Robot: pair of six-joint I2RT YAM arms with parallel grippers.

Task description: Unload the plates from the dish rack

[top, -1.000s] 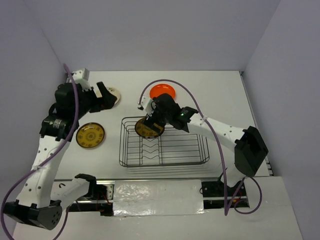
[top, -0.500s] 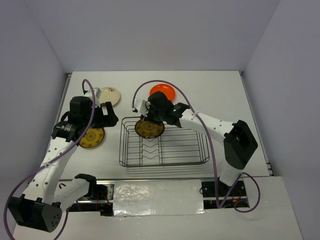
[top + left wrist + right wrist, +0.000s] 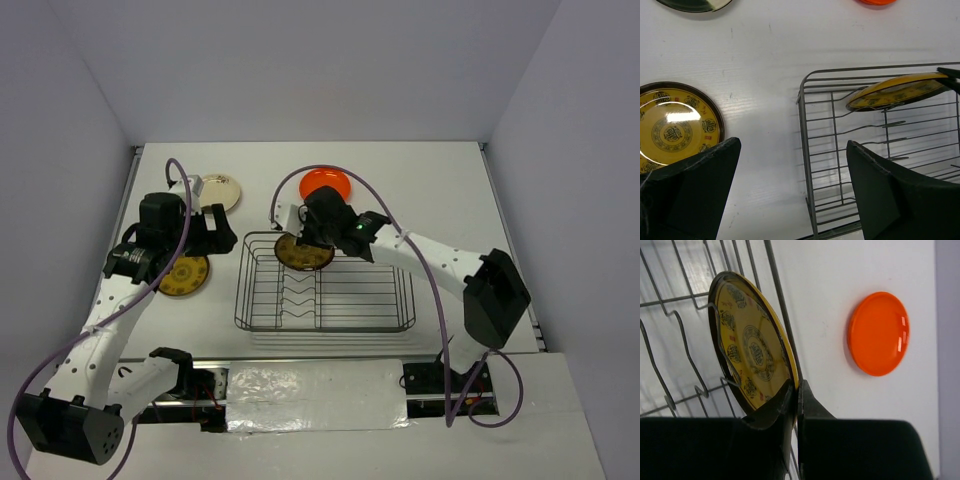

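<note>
The dark wire dish rack (image 3: 325,295) stands in the middle of the table. One yellow-brown plate with a dark pattern (image 3: 303,253) leans on edge at the rack's far left corner. My right gripper (image 3: 797,385) is shut on that plate's rim (image 3: 752,345), one finger on each face. The left gripper (image 3: 792,145) hangs open over bare table just left of the rack's wire wall (image 3: 805,145), holding nothing. It sits between the rack and a second yellow patterned plate (image 3: 675,125) lying flat on the table.
An orange plate (image 3: 325,183) lies flat beyond the rack, also seen in the right wrist view (image 3: 879,333). A cream plate (image 3: 220,190) lies at the far left. The second yellow plate (image 3: 182,275) lies left of the rack. Walls close in the table's sides.
The right gripper closed onto the plate's rim, and the plate still sits at the rack's far edge. The left arm swung from the cream plate to beside the rack, then stopped.
</note>
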